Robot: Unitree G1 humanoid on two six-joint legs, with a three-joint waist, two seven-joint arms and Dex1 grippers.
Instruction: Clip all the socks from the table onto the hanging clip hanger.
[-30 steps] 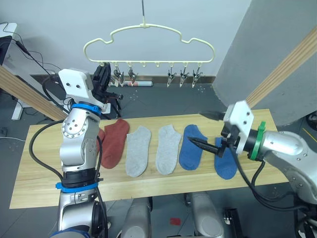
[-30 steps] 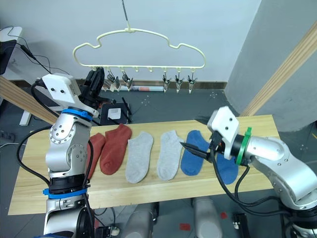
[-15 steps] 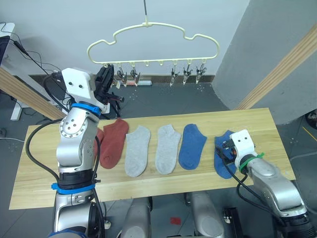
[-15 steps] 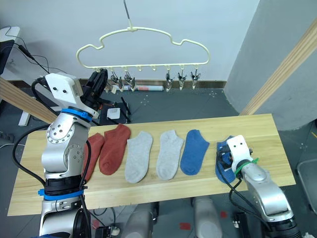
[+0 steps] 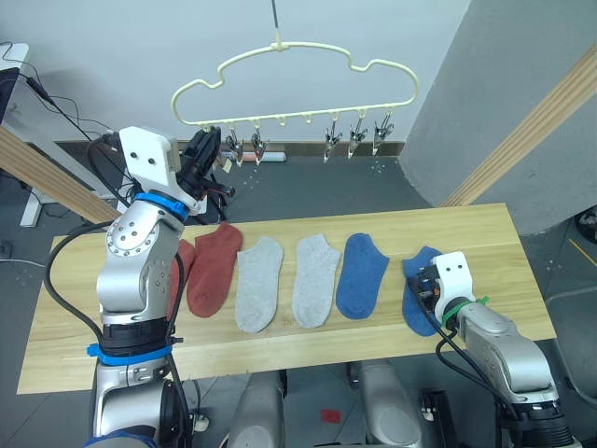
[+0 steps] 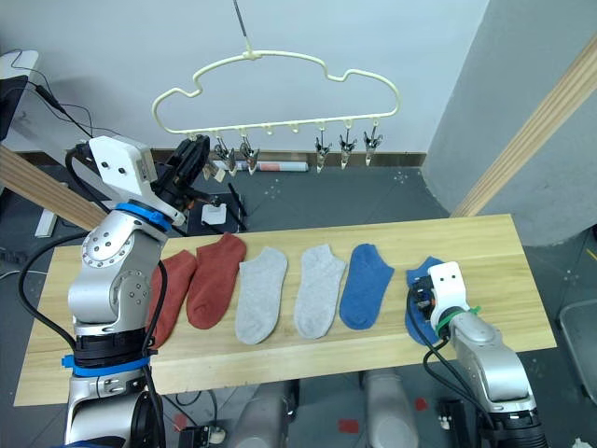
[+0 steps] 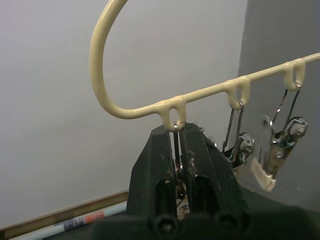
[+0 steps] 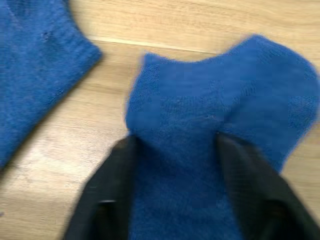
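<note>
The pale-yellow clip hanger [image 5: 308,46] hangs above the far side of the table [image 5: 485,233]. My left gripper [image 5: 207,149] is raised to its leftmost clip [image 7: 176,131] and shut on it. Several more clips [image 5: 356,135] hang free along the bar. Socks lie in a row: a rust-red one [image 5: 215,269], a second rust-red one [image 5: 185,264] half hidden behind my left arm, two light grey ones [image 5: 258,283] [image 5: 316,278] and two blue ones [image 5: 362,273]. My right gripper [image 5: 422,287] rests on the rightmost blue sock [image 8: 215,95], its fingers [image 8: 115,175] closing on the fabric.
Slanted wooden beams stand at the far right [image 5: 522,140] and far left [image 5: 37,177]. A grey panel [image 5: 504,75] rises behind the table's right end. Cables and small items lie on the floor beyond the table.
My right arm came down from above the table onto the rightmost blue sock, and its fingers narrowed around the fabric. The left gripper stayed on the hanger's clip.
</note>
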